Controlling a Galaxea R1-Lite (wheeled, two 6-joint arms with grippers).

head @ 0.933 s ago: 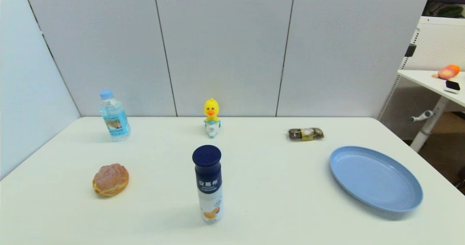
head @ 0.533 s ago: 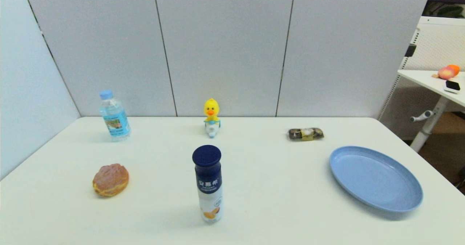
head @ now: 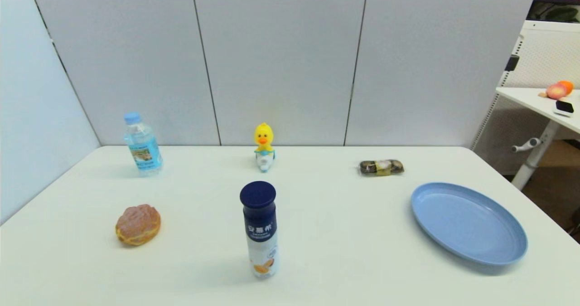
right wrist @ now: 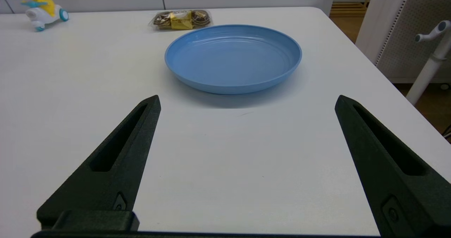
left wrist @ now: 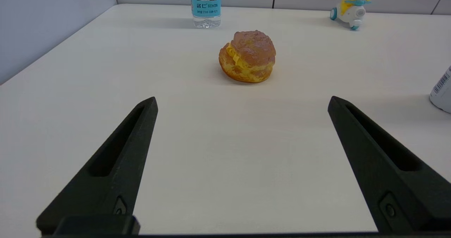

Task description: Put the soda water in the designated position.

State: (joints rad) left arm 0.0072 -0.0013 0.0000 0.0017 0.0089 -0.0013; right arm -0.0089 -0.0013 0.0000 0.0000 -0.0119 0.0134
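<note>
soda water (head: 142,146) far left | bun (head: 137,224) before it | plate (head: 468,222) right

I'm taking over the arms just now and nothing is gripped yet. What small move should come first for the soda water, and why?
Probably ease the left gripper forward and slightly left, past the cream puff, toward the soda water. The bottle stands upright at the table's far left; the puff lies between it and the open left gripper. The right gripper, also open, faces the blue plate, far from the bottle.

Left gripper (left wrist: 241,102) and right gripper (right wrist: 246,102) hang low over the table, fingers spread wide, holding nothing.
</note>
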